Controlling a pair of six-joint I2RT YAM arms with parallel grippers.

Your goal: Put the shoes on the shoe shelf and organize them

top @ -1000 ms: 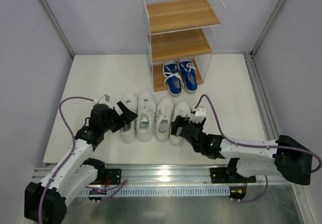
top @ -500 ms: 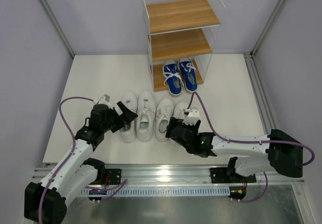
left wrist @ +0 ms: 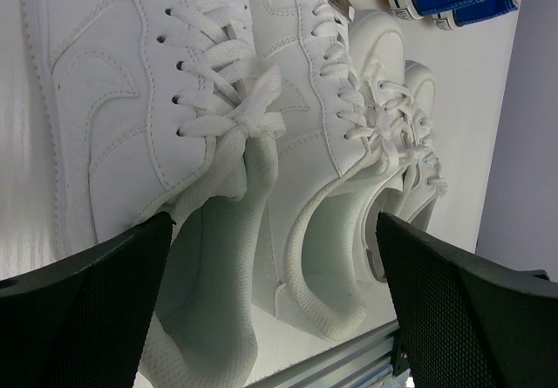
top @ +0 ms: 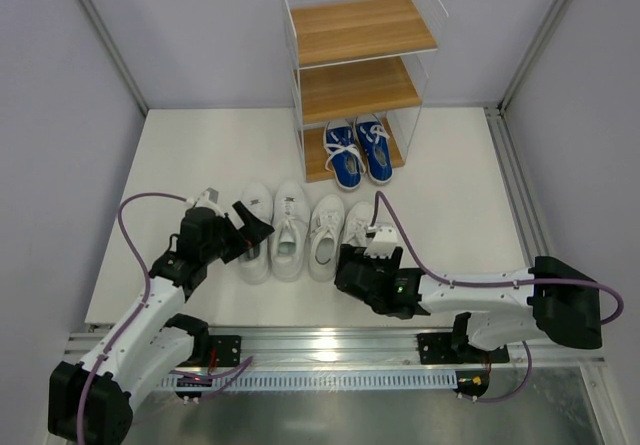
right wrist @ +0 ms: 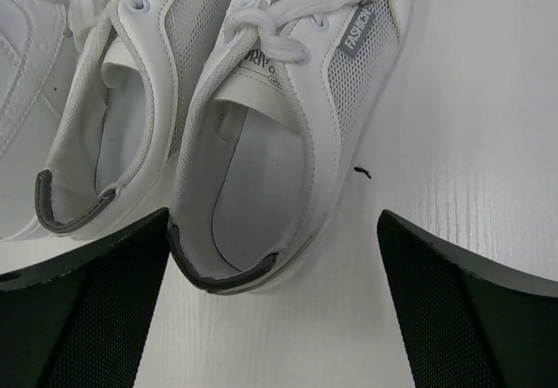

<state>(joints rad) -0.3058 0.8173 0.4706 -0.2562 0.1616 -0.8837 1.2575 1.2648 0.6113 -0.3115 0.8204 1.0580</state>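
Four white sneakers stand in a row on the white table: the leftmost (top: pixel 254 240), the second (top: pixel 291 227), the third (top: pixel 326 233) and the rightmost (top: pixel 360 221). The blue pair (top: pixel 357 152) sits on the bottom board of the shoe shelf (top: pixel 360 30). My left gripper (top: pixel 256 229) is open over the heel of the leftmost shoe (left wrist: pixel 131 100), its fingers (left wrist: pixel 87 318) straddling the two left heels. My right gripper (top: pixel 350 263) is open and empty just behind the heel of the rightmost shoe (right wrist: pixel 261 144), which lies between its fingers (right wrist: pixel 471 318).
The shelf's top and middle boards (top: pixel 358 87) are bare. Grey walls close the table on both sides. A metal rail (top: pixel 330 340) runs along the near edge by the arm bases. Bare table (top: pixel 460 195) lies right of the shoes.
My right gripper has moved down and nearer, from over the rightmost white shoe to just behind its heel. The left arm and the shoes have not moved.
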